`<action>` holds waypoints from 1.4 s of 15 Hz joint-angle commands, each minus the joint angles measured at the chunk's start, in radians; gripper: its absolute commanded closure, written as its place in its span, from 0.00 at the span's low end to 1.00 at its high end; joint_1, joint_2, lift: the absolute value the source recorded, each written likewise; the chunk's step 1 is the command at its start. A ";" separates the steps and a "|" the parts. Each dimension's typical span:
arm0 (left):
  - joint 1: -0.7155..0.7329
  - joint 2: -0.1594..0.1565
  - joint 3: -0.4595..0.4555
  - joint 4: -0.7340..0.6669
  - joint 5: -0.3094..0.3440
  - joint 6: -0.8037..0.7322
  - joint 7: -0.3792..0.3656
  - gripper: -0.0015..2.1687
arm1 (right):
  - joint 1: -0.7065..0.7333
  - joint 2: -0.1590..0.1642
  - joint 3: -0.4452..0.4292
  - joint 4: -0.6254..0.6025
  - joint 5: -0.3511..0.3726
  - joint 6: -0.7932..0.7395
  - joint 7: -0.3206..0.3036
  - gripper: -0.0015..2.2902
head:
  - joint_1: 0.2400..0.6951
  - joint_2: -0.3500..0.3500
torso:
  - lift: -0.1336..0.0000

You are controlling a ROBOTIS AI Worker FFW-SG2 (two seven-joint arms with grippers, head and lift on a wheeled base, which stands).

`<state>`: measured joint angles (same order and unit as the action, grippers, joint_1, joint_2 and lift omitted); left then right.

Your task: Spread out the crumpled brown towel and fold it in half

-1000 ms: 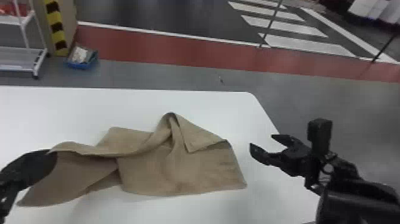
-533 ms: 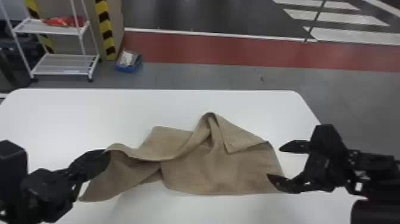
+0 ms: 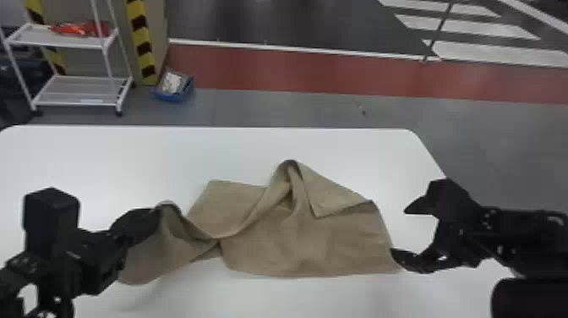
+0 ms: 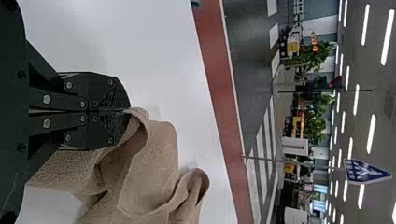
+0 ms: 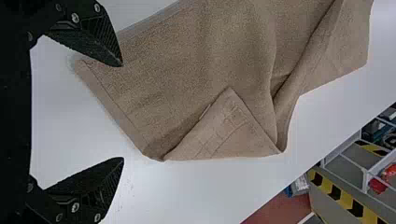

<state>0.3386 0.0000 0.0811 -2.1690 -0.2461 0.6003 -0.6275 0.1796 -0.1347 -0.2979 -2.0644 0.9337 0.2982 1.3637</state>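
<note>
Blue sign [image 4: 365, 171] with white markings, left wrist view; no text readable

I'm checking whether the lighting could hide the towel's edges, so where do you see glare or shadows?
Head view: soft sheen on the white table, shading inside the brown towel's raised folds; left wrist view: bright ceiling lights, a dark hollow in the towel beside the left gripper; right wrist view: dark shading along the towel's long crease.
</note>
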 commanded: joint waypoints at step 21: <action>-0.069 -0.003 -0.020 0.089 -0.056 0.010 0.006 0.01 | 0.063 -0.034 0.094 -0.008 0.132 -0.029 0.003 0.10 | 1.00 0.26 | 0.07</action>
<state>0.2691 0.0000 0.0483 -2.0786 -0.3128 0.6108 -0.6196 0.2424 -0.1688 -0.2064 -2.0679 1.0609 0.2674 1.3637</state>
